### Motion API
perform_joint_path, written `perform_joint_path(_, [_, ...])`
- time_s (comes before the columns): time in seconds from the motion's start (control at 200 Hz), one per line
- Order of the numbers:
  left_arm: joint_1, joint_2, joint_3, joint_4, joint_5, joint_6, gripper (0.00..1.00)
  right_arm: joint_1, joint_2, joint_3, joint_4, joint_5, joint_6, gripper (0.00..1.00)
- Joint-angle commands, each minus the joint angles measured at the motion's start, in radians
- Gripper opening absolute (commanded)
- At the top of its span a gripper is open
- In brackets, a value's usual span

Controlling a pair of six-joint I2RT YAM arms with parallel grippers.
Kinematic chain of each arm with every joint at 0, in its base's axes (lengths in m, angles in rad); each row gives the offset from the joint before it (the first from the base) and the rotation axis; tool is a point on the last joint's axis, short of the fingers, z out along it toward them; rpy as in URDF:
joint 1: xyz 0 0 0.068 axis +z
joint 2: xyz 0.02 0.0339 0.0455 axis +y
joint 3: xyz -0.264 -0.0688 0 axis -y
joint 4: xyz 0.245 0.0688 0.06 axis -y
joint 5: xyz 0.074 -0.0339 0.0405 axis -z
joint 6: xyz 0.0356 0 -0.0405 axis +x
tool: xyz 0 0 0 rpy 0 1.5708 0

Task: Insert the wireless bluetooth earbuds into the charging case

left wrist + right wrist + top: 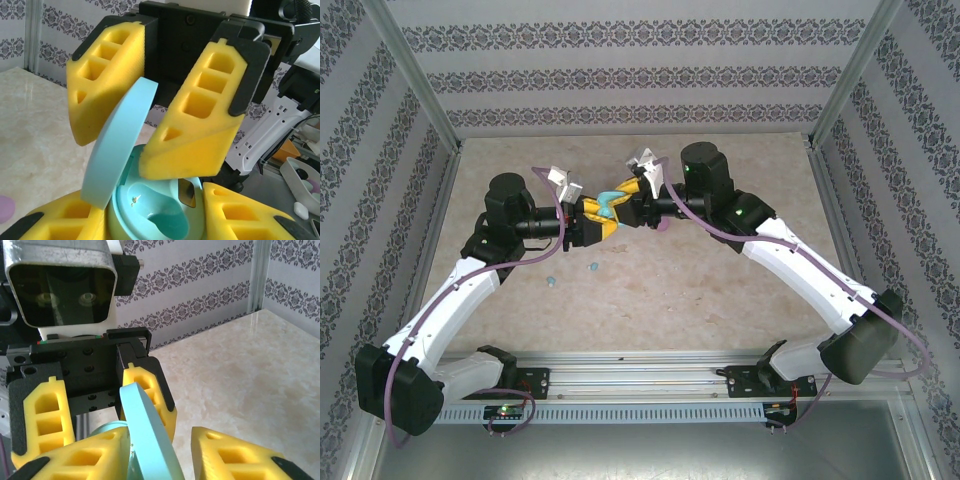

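Observation:
The light-blue charging case (160, 210) is held above the table with my left gripper (155, 222) shut on its base. Its round lid (117, 150) stands open and tilted up, and the well that shows inside is bare. My right gripper (160, 455) is open around the lid, which leans on its left finger with a gap to the other. From above, the two grippers (592, 218) (628, 208) meet nose to nose at the case (609, 207). Two tiny light-blue earbuds (592, 266) (551, 281) lie on the table in front of the left arm.
A pink rounded thing (663, 226) lies on the marble-look table (720, 290) under the right wrist. Patterned walls and metal posts close in the back and sides. A rail (640, 375) with both arm bases runs along the near edge.

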Motion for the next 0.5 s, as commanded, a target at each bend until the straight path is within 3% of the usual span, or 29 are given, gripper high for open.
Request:
perform_joint_path(0.0, [-0.004, -0.024, 0.026, -0.017, -0.019, 0.011, 0.23, 0.008, 0.0, 0.039, 0.014, -0.023, 0.015, 0.43])
perform_joint_path(0.32, [0.03, -0.036, 0.013, -0.027, -0.068, -0.04, 0.22, -0.008, -0.019, 0.071, -0.014, -0.036, 0.117, 0.55])
perform_joint_path(0.495, [0.059, -0.071, 0.005, -0.106, -0.115, -0.008, 0.22, -0.071, -0.033, 0.111, -0.04, 0.017, 0.347, 0.55])
